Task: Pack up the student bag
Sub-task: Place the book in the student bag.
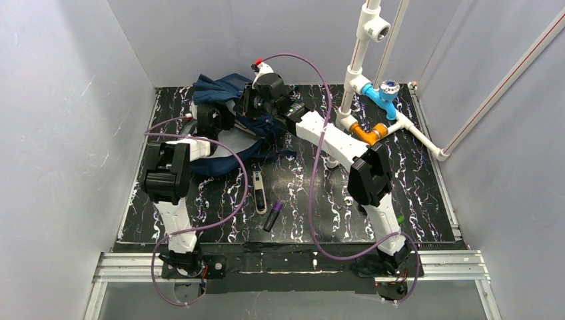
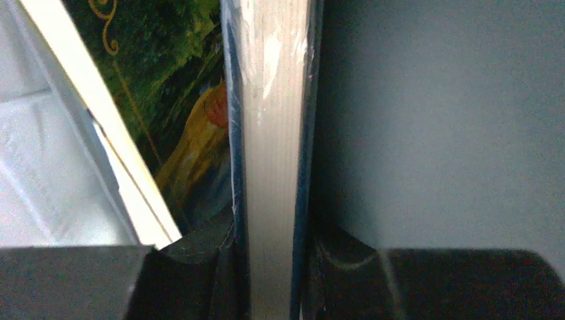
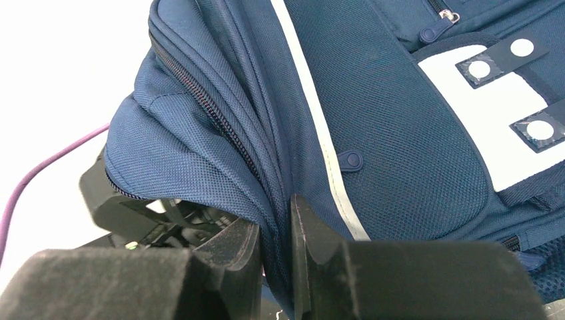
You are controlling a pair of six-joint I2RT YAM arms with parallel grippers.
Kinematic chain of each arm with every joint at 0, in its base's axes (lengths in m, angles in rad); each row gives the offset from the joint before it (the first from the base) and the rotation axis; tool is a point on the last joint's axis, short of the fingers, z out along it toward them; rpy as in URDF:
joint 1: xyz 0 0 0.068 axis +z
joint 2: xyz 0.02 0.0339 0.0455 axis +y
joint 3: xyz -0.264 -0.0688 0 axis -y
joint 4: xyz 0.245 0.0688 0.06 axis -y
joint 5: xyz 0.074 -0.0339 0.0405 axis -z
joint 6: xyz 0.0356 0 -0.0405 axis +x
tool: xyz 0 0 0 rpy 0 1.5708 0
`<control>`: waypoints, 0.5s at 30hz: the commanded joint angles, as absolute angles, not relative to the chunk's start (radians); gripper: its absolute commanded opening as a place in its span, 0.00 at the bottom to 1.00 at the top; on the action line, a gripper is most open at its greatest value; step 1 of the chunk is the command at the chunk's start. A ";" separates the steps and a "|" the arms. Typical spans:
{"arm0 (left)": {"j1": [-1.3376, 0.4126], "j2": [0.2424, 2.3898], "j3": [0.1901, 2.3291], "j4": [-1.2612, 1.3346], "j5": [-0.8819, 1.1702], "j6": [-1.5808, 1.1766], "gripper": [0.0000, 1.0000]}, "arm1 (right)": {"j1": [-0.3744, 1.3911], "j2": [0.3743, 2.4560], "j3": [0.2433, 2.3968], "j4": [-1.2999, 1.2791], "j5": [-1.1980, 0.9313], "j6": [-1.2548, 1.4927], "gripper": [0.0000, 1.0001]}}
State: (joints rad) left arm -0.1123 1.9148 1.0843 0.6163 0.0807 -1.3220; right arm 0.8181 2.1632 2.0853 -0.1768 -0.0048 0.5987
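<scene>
Student bag (image 3: 400,133): contents hidden. Right gripper (image 3: 274,260) narrow, pinching bag's fabric fold beside zipper (image 3: 213,113). Left gripper (image 2: 270,280) narrow, clamping book (image 2: 270,133) across page edge.

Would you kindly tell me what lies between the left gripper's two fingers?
A book, its page edges facing the camera between dark blue covers, is clamped in the left gripper; the left wrist view shows it.
</scene>
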 commanded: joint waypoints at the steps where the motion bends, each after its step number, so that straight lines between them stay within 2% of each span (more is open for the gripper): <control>1: -0.137 1.970 1.151 0.680 -0.049 -1.343 0.13 | 0.819 2.082 2.132 -0.009 -0.030 0.655 0.01; 2: -0.143 1.976 1.151 0.675 -0.055 -1.349 0.26 | 0.818 2.080 2.130 -0.010 -0.028 0.653 0.01; 6: -0.154 1.948 1.142 0.624 -0.030 -1.318 0.55 | 0.811 2.069 2.115 -0.009 -0.020 0.640 0.01; 8: -0.153 1.900 1.122 0.583 -0.011 -1.264 0.65 | 0.801 2.061 2.104 -0.009 -0.019 0.635 0.01; 12: -0.152 1.796 1.093 0.485 0.072 -1.137 0.79 | 0.789 2.050 2.074 -0.009 -0.020 0.613 0.01; 13: -0.152 1.773 1.092 0.451 0.112 -1.094 0.88 | 0.787 2.048 2.068 -0.009 -0.021 0.601 0.01; 15: -0.152 1.726 1.095 0.347 0.168 -1.019 0.97 | 0.781 2.049 2.064 -0.029 -0.027 0.565 0.01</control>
State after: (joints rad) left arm -0.1432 1.8755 1.0985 0.5247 0.0521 -1.2140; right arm 0.7948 2.1452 2.0624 -0.1410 -0.0097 0.5816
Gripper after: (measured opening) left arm 0.902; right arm 0.242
